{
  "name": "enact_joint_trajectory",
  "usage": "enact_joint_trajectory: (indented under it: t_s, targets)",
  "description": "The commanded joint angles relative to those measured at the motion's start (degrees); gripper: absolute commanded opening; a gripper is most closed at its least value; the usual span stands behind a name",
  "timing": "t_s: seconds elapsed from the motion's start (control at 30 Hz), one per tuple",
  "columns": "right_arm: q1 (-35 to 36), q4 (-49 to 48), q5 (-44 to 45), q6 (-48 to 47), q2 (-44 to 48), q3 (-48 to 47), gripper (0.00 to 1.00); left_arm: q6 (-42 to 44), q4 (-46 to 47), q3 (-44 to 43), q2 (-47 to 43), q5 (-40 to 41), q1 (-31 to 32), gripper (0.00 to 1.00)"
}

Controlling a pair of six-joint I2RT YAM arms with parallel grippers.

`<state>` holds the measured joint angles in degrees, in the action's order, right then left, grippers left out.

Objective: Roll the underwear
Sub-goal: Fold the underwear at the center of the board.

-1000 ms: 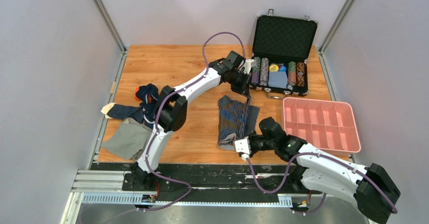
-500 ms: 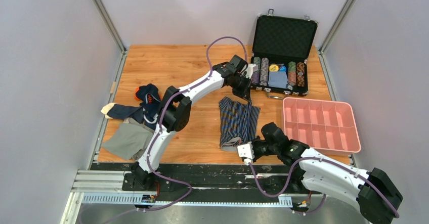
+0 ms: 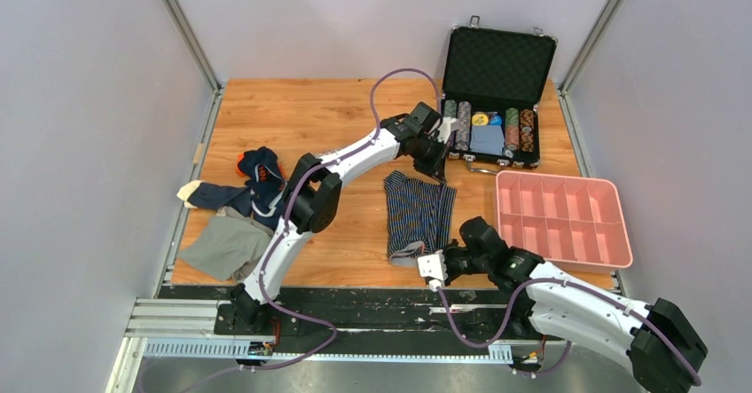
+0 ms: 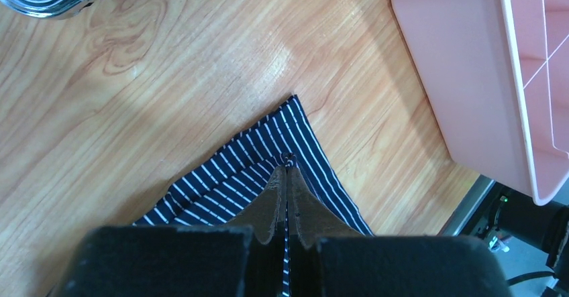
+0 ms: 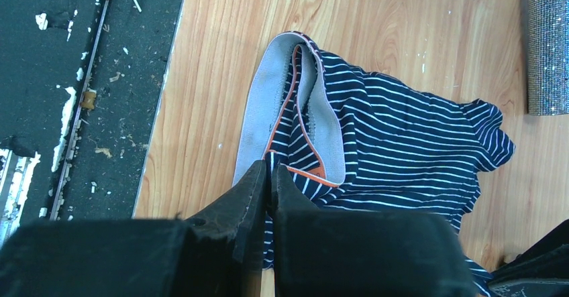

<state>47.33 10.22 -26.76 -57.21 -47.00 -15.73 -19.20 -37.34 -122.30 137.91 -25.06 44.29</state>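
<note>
The navy white-striped underwear (image 3: 419, 214) lies spread on the wood between the arms, its grey, orange-edged waistband (image 5: 258, 123) toward the near edge. My left gripper (image 3: 441, 175) is shut on the far leg hem, and striped cloth shows between its tips (image 4: 287, 167). My right gripper (image 3: 426, 256) is shut on the waistband (image 5: 270, 169). The plain navy underwear with an orange patch (image 3: 259, 173) lies crumpled at the left, apart from both grippers.
A flat grey cloth (image 3: 220, 244) lies at the near left by the table edge. An open black case of poker chips (image 3: 492, 127) stands at the far right. A pink divided tray (image 3: 567, 217) sits right of the striped underwear and shows in the left wrist view (image 4: 463, 96).
My left gripper has moved a little toward the near edge with the far hem. My right gripper has drawn the waistband slightly toward the near edge. The striped underwear lies more stretched out.
</note>
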Motion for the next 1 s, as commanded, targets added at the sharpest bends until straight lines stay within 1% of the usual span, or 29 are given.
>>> enact_joint_trajectory:
  t_s: [0.0,0.33,0.37,0.4,0.43,0.47,0.5,0.53,0.57,0.6,0.63,0.7,0.77,0.87,0.9,0.93,0.97]
  targets:
    - [0.0,1.3,0.2,-0.6,1.5,1.3,0.0,-0.5,2.7,-3.2,1.3,0.4,0.8,0.0]
    - [0.0,2.8,0.5,-0.6,3.0,2.5,0.0,-0.7,3.4,-4.1,3.0,0.5,1.1,0.0]
    - [0.0,2.9,0.6,-0.5,3.0,2.6,0.0,-0.7,3.9,-4.1,3.1,0.1,1.1,0.01]
    - [0.0,2.9,0.7,-0.4,3.1,2.5,0.0,-0.7,4.0,-4.3,3.3,-0.5,1.1,0.05]
    - [0.0,2.9,0.7,-0.3,3.1,2.5,0.0,-0.7,4.4,-4.3,3.4,-0.7,1.1,0.15]
    - [0.0,2.9,0.7,-0.2,3.1,2.5,0.0,-0.5,4.7,-4.5,3.5,-1.4,1.1,0.19]
    - [0.0,2.9,0.7,-0.1,3.1,2.5,0.0,-0.4,4.8,-4.8,3.5,-1.8,1.1,0.26]
    - [0.0,2.9,0.6,-0.1,3.0,2.6,0.0,0.0,4.8,-5.3,3.5,-2.2,1.1,0.3]
    - [0.0,2.9,0.6,-0.1,2.9,2.7,0.0,0.1,4.7,-5.5,3.4,-2.2,1.1,0.38]
    - [0.0,2.9,0.5,-0.1,2.9,2.6,0.0,0.6,4.7,-5.9,3.0,-2.4,1.1,0.42]
    - [0.0,2.9,0.4,0.0,2.8,2.6,0.0,1.0,4.6,-6.0,2.7,-2.5,1.0,0.48]
    - [0.0,2.9,0.5,-0.1,2.5,2.6,0.0,1.6,4.5,-6.0,0.7,-3.7,0.6,0.55]
    - [0.0,2.9,0.9,-0.3,2.4,2.5,0.0,2.0,4.2,-5.2,-1.5,-4.3,-0.3,0.58]
    - [-0.1,2.9,0.9,-0.3,2.4,2.6,0.0,4.4,4.2,-1.9,-4.2,-4.6,-1.4,0.6]
    - [-0.1,2.9,0.8,-0.2,2.5,2.6,0.0,4.8,3.6,-1.7,-4.2,-5.2,-1.9,0.59]
    - [0.0,2.8,0.7,-0.2,2.4,2.7,0.0,5.2,3.3,-1.9,-3.8,-5.9,-2.1,0.55]
    - [-0.1,2.8,0.7,-0.3,2.3,2.6,0.0,5.3,1.2,-2.6,-2.8,-5.9,-2.3,0.54]
